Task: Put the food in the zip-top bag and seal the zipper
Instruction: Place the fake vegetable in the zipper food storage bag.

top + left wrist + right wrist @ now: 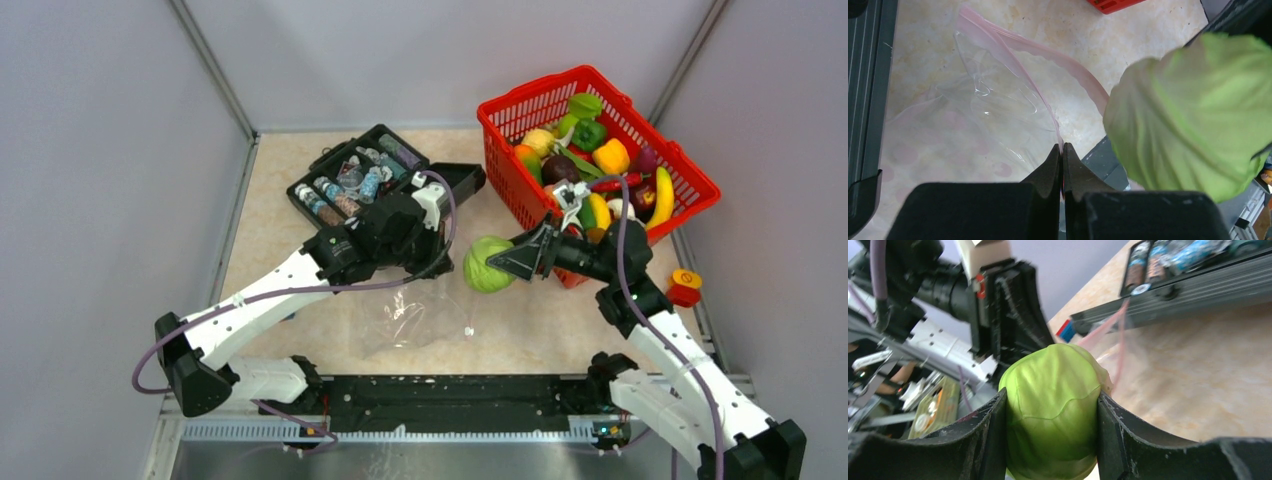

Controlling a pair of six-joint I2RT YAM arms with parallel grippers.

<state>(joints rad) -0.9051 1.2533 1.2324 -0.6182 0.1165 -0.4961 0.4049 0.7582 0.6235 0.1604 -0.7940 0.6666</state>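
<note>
So the right claw [1050,405] is gripping a green cabbage toy [485,265], both fingers pressing flat against its sides, and it's hanging above the surface [560,320] in the gap between the zip-top bag [405,318] and the red basket [505,165]. The left claw [1062,150] is pinching with its fingers tight together on one lip of the pinkish zipper [998,45], right at the mouth edge of the bag. From the left wrist view the two pink strips are curving apart from each other, so the mouth is gaping open, with the far lip bowing out toward the cabbage. The cabbage is sitting just beside that opening and not inside it; nothing is lying in the bag as far as I can see through the crinkly plastic. The rest of the bag is spreading out flat on the surface toward the near edge, in front of the arm bases. The rest of the food is piling up in the basket at the far right: a yellow pepper [611,156], a green pepper [588,133], a banana [662,195] leaning against the right wall, a dark purple fruit [558,167] and a few others I can't make out. A black case [462,182] with small bottles in it is lying open at the back, just behind the left arm's wrist.
</note>
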